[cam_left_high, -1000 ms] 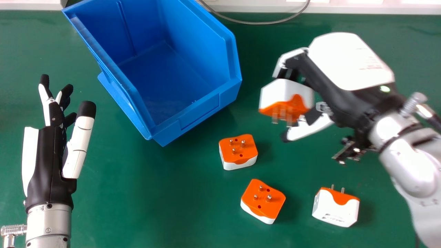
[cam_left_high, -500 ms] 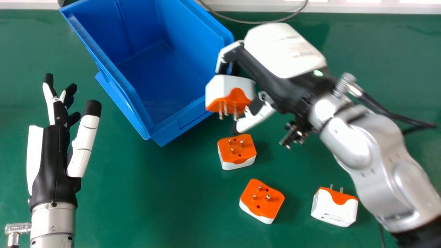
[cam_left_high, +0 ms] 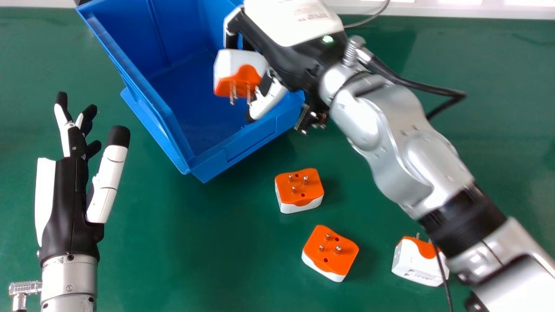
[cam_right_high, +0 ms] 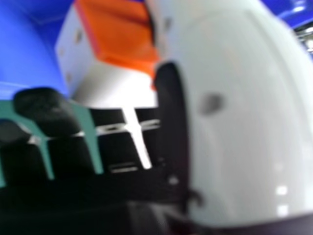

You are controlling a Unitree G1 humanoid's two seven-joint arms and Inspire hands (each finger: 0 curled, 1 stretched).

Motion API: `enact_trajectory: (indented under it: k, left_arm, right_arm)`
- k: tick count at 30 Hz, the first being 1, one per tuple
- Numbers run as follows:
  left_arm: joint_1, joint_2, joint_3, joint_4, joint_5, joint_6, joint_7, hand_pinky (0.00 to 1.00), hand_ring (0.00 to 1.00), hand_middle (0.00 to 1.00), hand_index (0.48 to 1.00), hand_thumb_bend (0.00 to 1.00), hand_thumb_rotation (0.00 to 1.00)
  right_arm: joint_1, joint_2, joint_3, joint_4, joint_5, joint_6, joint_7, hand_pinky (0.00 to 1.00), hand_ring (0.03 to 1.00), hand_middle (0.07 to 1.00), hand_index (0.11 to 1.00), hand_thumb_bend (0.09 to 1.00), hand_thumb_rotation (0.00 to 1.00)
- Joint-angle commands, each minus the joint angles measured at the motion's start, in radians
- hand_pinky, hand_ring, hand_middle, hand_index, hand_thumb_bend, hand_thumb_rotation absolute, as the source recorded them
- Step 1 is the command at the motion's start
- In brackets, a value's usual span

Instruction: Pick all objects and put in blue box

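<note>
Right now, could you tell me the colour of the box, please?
The box is blue, best seen in the head view.

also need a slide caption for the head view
Right hand holding an orange-and-white plug adapter over an open blue plastic box

No text can be read for certain. Small print (cam_left_high: 311, 16) sits on the white back of the right hand (cam_left_high: 288, 54), too blurred to read; dark marks on a plug adapter (cam_left_high: 407, 258), nearer the robot than that hand, are also illegible.
</note>
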Motion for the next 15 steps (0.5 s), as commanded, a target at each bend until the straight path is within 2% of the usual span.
enact_trajectory:
  k: [1,3,6,9,13,15]
  left_arm:
    - [0.003,0.001,-0.001,-0.027,0.01,-0.007,0.011,0.9,0.96,0.96,0.955,0.77,1.0]
    - [0.003,-0.001,-0.003,-0.027,0.014,-0.008,0.014,0.9,0.96,0.96,0.955,0.77,1.0]
    - [0.002,-0.007,-0.007,-0.032,0.028,-0.002,0.023,0.89,0.96,0.95,0.953,0.77,1.0]
    - [0.001,-0.012,-0.01,-0.035,0.04,0.004,0.029,0.89,0.96,0.95,0.95,0.77,1.0]
    - [-0.002,-0.011,-0.013,-0.031,0.04,0.006,0.03,0.88,0.96,0.95,0.947,0.78,1.0]
    - [-0.003,-0.01,-0.014,-0.03,0.04,0.008,0.03,0.87,0.96,0.95,0.946,0.78,1.0]
  right_arm:
    - [-0.103,0.036,0.013,0.072,-0.01,-0.006,-0.05,0.07,0.141,0.4,0.488,0.51,0.0]
    - [-0.155,0.061,0.026,0.151,-0.007,-0.014,-0.075,0.08,0.143,0.414,0.485,0.513,0.0]
    - [-0.238,0.109,0.041,0.294,0.004,-0.027,-0.124,0.08,0.14,0.434,0.482,0.517,0.0]
    - [-0.3,0.153,0.051,0.409,0.013,-0.032,-0.165,0.1,0.166,0.414,0.488,0.515,0.0]
    - [-0.369,0.201,0.065,0.539,0.022,-0.043,-0.226,0.15,0.213,0.399,0.498,0.515,0.0]
    - [-0.402,0.223,0.072,0.607,0.024,-0.055,-0.265,0.2,0.272,0.427,0.499,0.516,0.0]
